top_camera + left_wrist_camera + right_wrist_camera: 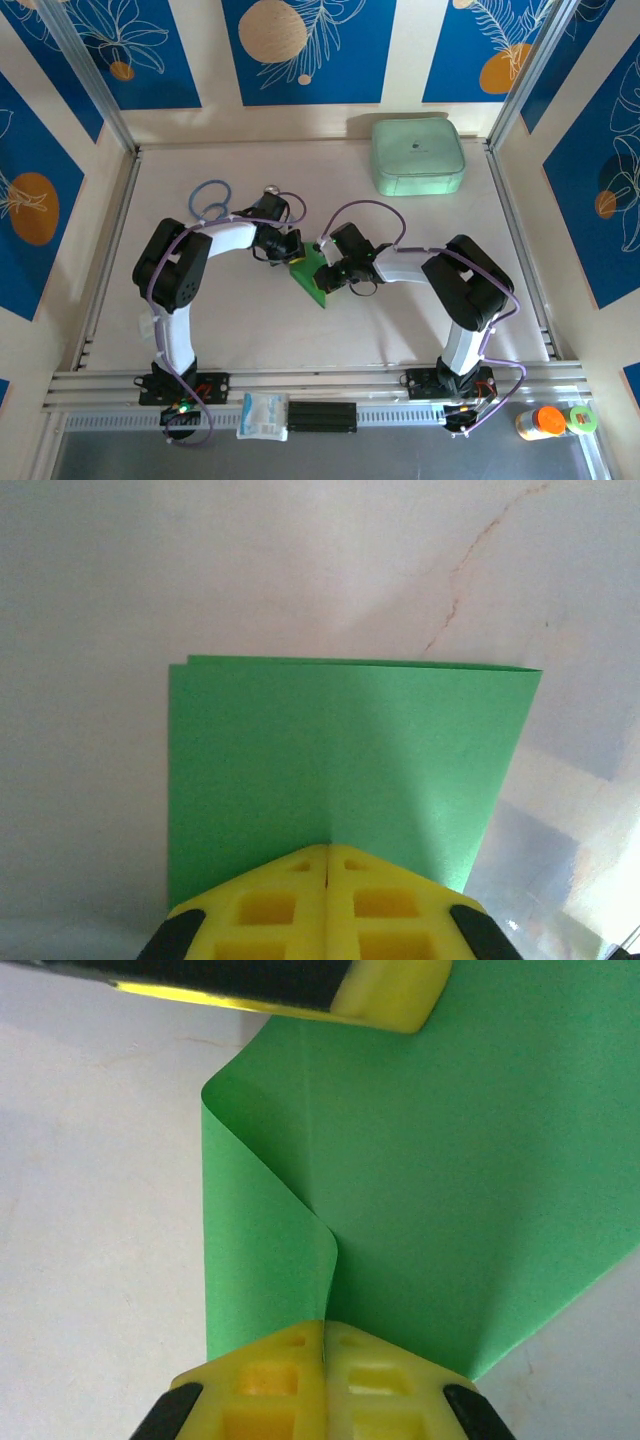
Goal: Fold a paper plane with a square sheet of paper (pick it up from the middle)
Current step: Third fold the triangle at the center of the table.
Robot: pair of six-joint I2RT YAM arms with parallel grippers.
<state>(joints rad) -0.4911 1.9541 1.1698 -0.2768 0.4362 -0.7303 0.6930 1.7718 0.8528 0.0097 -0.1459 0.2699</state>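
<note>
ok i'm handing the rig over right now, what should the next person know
Left pincer: shut on the near edge of the paper.
Right pincer: shut on the paper too, at a bend where the sheet curls.
Paper: green, held between both pincers at mid-table. The case sits at the far right.
Done: sheet picked up and doubled over, two edges nearly lined up.
Left: no nose and no wings yet, so the plane folds all remain.
</note>
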